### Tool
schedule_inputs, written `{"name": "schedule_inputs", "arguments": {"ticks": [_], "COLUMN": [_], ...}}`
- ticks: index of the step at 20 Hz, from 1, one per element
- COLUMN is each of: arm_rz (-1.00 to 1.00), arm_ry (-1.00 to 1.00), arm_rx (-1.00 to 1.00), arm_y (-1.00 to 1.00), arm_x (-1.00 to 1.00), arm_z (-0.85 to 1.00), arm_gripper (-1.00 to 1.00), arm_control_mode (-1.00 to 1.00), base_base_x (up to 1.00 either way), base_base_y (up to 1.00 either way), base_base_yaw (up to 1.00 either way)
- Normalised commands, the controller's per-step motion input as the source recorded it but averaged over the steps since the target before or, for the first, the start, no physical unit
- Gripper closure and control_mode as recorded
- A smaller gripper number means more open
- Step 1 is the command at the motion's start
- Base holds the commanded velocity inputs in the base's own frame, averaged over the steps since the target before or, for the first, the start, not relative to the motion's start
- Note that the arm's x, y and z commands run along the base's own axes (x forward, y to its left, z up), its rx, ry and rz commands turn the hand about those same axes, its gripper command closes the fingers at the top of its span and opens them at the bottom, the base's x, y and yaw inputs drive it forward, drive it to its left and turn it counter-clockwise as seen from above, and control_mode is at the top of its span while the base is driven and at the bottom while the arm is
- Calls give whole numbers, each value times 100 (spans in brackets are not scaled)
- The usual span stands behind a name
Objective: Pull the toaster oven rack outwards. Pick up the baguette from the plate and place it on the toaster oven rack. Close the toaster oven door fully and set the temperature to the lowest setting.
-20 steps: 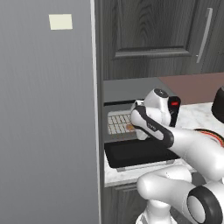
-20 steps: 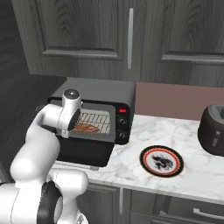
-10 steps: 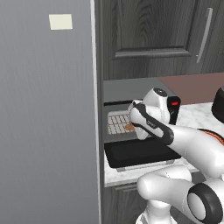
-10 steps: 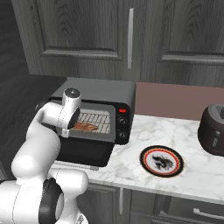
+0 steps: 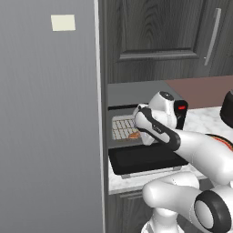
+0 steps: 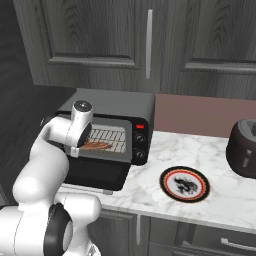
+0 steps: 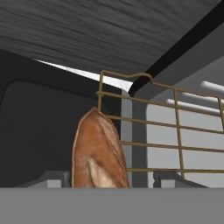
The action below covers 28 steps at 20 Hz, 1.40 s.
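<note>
Far left of the counter (image 6: 220,200), against the tall grey panel (image 5: 50,136): toaster oven (image 6: 125,107), black with a grey top, red light and two knobs on its right face. Toaster oven door (image 5: 145,159) dropped flat, ending short of the counter's front edge. Toaster oven rack (image 6: 107,136) inside the oven. Baguette (image 7: 98,153) lying on the rack's bars, near its front edge; seen close along the hand, long and tan-orange. Gripper (image 6: 85,146) just over the baguette at the oven mouth; fingertips hidden behind the wrist, so jaw spread and any hold on the bread not possible to tell. Right of the oven, toward the counter's front edge: plate (image 6: 184,183), orange-red rim, white centre with a dark design. Far right: dark rounded vessel (image 6: 244,149).
</note>
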Motion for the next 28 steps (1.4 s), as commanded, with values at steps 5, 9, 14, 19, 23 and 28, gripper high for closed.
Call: {"name": "schedule_inputs", "arguments": {"ticks": [5, 9, 14, 19, 23, 28], "arm_rz": [0, 0, 0, -1, -15, -31], "arm_ry": [0, 0, 0, 0, 1, 17], "arm_rx": [0, 0, 0, 0, 0, 3], "arm_y": [0, 0, 0, -5, -29, -43], "arm_x": [-7, -26, -40, -65, -67, -50], "arm_z": [0, 1, 7, 20, 45, 62], "arm_gripper": [-100, -100, -100, -100, -100, -100], "arm_control_mode": [-100, -100, -100, -100, -100, -100], "base_base_x": [0, 0, 0, 0, 0, 0], "base_base_y": [0, 0, 0, 0, 0, 0], "base_base_yaw": [0, 0, 0, 0, 0, 0]}}
